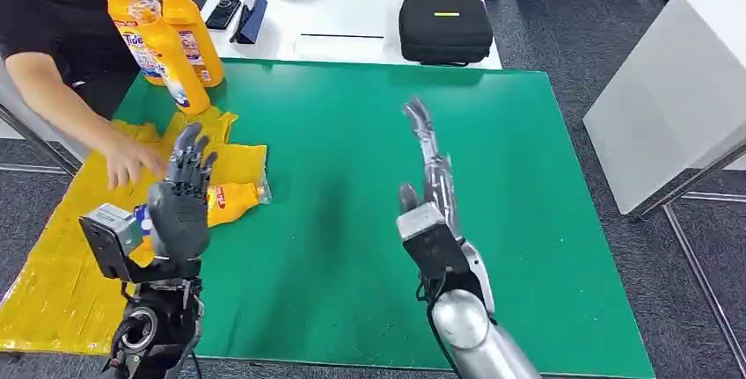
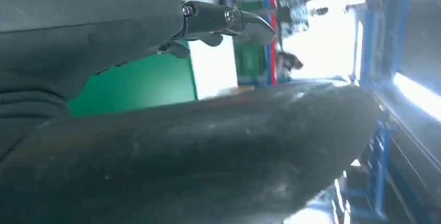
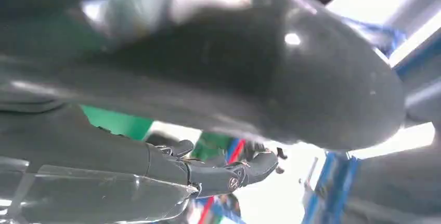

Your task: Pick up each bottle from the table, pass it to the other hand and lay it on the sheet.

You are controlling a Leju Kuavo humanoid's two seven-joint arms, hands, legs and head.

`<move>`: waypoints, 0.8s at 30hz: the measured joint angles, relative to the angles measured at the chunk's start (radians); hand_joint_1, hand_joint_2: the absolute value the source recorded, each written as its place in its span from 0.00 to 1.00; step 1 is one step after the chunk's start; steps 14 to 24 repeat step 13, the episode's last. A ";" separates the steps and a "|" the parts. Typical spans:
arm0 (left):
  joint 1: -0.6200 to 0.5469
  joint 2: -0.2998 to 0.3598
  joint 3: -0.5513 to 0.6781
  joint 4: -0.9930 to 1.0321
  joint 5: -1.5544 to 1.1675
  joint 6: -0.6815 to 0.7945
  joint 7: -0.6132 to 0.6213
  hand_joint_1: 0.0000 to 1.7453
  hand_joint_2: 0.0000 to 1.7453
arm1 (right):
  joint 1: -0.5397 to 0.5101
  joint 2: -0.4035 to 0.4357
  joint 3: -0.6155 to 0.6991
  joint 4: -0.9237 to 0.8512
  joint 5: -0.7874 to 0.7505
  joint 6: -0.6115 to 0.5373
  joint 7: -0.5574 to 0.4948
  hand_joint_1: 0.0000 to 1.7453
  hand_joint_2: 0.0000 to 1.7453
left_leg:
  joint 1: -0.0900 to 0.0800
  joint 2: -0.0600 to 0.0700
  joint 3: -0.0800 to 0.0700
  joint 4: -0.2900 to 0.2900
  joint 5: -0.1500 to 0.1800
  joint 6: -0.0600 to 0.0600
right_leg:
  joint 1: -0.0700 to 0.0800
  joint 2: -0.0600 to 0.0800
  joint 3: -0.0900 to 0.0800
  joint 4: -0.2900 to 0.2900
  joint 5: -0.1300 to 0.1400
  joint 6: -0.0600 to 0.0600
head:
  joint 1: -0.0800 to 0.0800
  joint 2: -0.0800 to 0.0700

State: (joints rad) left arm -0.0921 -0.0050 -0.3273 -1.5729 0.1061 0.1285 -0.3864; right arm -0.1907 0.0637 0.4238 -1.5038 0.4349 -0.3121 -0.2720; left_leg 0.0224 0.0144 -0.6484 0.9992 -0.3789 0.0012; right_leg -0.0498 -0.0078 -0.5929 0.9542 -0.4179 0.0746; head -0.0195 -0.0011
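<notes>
— Hands first: what is held by them?
— Nothing is held. Left hand (image 1: 180,212) is raised above the sheet (image 1: 53,282), fingers apart and pointing up, released. Right hand (image 1: 428,194) is stretched flat over the green mat (image 1: 369,177), fingers extended and spread, also released.

— Where are the bottles found?
— One bottle (image 1: 230,202) is laid on its side on the sheet, just beyond the left hand and partly hidden by it. Three upright bottles (image 1: 163,40) are grouped at the far corner of the mat, beyond the sheet, well apart from both hands. A person's hand (image 1: 132,161) is rested on the sheet beside the lying bottle.

— Which step is judged to be in hand?
— A laying-down appears completed, and the interval before the next pick is judged to be under way.

— What is called for next?
— A reach toward the upright bottles would be needed, one being gripped round its body without the neighbours being toppled. Care would be owed to the person's hand near the sheet. Which hand is meant to reach cannot be told.
</notes>
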 measured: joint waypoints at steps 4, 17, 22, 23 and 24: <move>-0.002 -0.009 -0.032 -0.022 -0.005 -0.008 0.002 0.00 0.00 | 0.051 -0.005 0.000 -0.054 0.001 -0.008 0.000 0.00 0.00 | 0.000 0.000 0.000 0.000 0.000 0.000 | 0.000 0.000 0.000 0.000 0.000 0.000 | 0.000 0.000; 0.009 -0.013 -0.009 -0.062 -0.072 0.009 -0.006 0.00 0.00 | 0.095 -0.016 0.000 -0.119 -0.036 -0.003 -0.008 0.00 0.00 | 0.000 0.000 0.000 0.000 0.000 0.000 | 0.000 0.000 0.000 0.000 0.000 0.000 | 0.000 0.000; 0.009 -0.013 -0.009 -0.062 -0.072 0.009 -0.006 0.00 0.00 | 0.095 -0.016 0.000 -0.119 -0.036 -0.003 -0.008 0.00 0.00 | 0.000 0.000 0.000 0.000 0.000 0.000 | 0.000 0.000 0.000 0.000 0.000 0.000 | 0.000 0.000; 0.009 -0.013 -0.009 -0.062 -0.072 0.009 -0.006 0.00 0.00 | 0.095 -0.016 0.000 -0.119 -0.036 -0.003 -0.008 0.00 0.00 | 0.000 0.000 0.000 0.000 0.000 0.000 | 0.000 0.000 0.000 0.000 0.000 0.000 | 0.000 0.000; 0.009 -0.013 -0.009 -0.062 -0.072 0.009 -0.006 0.00 0.00 | 0.095 -0.016 0.000 -0.119 -0.036 -0.003 -0.008 0.00 0.00 | 0.000 0.000 0.000 0.000 0.000 0.000 | 0.000 0.000 0.000 0.000 0.000 0.000 | 0.000 0.000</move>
